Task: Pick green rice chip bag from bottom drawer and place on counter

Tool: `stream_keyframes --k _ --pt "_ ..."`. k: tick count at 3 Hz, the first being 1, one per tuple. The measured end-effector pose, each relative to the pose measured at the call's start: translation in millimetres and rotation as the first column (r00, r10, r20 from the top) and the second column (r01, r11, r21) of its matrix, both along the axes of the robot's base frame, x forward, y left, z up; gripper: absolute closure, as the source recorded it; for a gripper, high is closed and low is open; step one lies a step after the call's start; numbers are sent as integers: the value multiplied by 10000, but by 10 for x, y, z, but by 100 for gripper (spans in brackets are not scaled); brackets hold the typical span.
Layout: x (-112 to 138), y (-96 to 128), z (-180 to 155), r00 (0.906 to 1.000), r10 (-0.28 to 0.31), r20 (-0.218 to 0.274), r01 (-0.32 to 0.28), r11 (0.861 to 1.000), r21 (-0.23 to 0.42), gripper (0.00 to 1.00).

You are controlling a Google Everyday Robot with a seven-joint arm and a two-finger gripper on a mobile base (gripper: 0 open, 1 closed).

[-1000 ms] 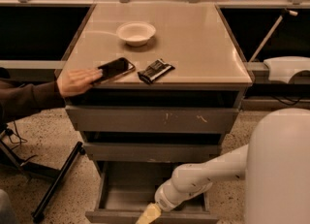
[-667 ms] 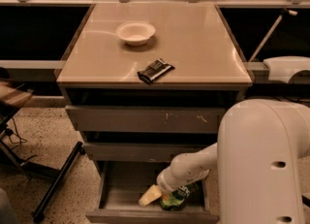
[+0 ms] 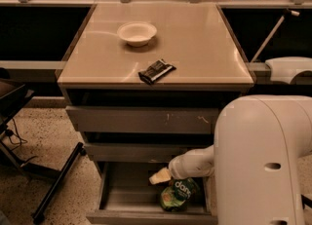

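Observation:
The green rice chip bag lies in the open bottom drawer, at its front right, white lettering facing up. My gripper reaches into the drawer from the right on the white arm. Its cream tip is just above and to the left of the bag. I cannot tell whether it touches the bag. The beige counter tops the grey cabinet above the drawers.
A white bowl and a dark wrapped snack bar lie on the counter. Two shallower drawers sit slightly open above the bottom one. My white body fills the right foreground. A black stand leg crosses the floor at left.
The person's hand and the phone have gone from the counter's left edge. My arm has moved further into the drawer and a little up, and the green bag has come into view beneath it.

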State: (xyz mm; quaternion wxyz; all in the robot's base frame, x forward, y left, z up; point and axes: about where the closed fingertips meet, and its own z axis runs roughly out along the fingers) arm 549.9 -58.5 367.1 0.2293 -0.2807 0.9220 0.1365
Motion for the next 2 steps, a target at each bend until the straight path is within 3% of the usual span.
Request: stream_keyframes --k 1,2 --pt "-61 -14 -46 9999 -169 -13 169 9998 -124 0" --pt "-317 -83 -87 9913 -1301 -216 1297 9913 -203 0"
